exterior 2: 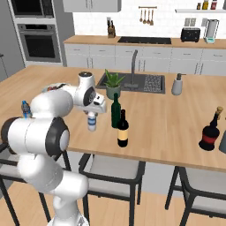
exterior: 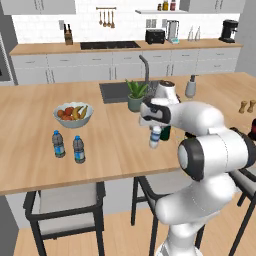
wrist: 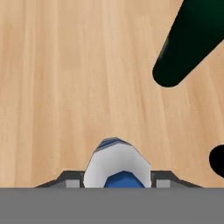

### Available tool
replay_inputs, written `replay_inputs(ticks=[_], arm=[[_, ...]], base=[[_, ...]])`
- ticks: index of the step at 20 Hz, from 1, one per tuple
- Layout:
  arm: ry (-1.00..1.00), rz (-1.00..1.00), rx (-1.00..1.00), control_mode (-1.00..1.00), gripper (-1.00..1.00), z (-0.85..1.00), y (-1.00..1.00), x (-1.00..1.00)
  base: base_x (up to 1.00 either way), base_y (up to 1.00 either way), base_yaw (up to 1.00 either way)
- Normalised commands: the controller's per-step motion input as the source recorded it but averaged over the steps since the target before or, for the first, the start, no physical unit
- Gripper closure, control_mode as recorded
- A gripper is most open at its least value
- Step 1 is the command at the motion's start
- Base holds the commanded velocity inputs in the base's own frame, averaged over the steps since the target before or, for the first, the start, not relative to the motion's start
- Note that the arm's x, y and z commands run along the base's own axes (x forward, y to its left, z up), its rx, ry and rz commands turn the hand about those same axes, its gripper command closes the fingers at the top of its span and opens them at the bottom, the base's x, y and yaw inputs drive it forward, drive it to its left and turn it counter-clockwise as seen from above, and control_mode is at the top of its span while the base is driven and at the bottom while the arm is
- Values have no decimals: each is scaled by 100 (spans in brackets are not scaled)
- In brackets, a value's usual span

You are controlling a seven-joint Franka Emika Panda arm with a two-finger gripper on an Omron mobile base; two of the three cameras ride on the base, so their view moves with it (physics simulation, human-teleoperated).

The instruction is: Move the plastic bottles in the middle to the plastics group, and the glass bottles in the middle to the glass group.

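Note:
My gripper (exterior: 155,130) (exterior 2: 92,114) (wrist: 117,178) is shut on the pale blue-capped water bottle (exterior: 155,138) (exterior 2: 92,122) (wrist: 117,164), which hangs upright just above the wooden island counter (exterior: 115,150). The tall dark green wine bottle (exterior 2: 115,109) (wrist: 192,39) stands close to its right, and the brown yellow-labelled bottle (exterior 2: 123,131) is in front of that. Two dark-capped water bottles (exterior: 59,144) (exterior: 79,149) stand together at the counter's left front. The reddish-brown glass bottle (exterior 2: 210,132) stands at the far right.
A fruit bowl (exterior: 73,114) sits behind the two dark-capped bottles. A potted plant (exterior: 135,95), the sink (exterior 2: 145,83), a soap dispenser (exterior 2: 177,84) and wooden shakers (exterior: 247,106) lie further back. Stools (exterior: 65,200) stand below the front edge.

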Motion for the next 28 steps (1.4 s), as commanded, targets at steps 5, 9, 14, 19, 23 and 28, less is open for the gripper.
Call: replay_inputs(ticks=[5,9,14,19,23,28], arm=[[-6,14,0,-100,100,39,100,-62],[-2,17,0,-100,100,9,100,-72],[-1,13,0,-100,100,17,98,-31],[0,11,-4,-100,100,17,99,1],[0,13,-5,-100,100,2,67,45],[0,9,-1,-100,100,0,5,51]], base=[[0,0,0],[0,0,0],[0,0,0],[0,0,0],[0,0,0],[0,0,0]])
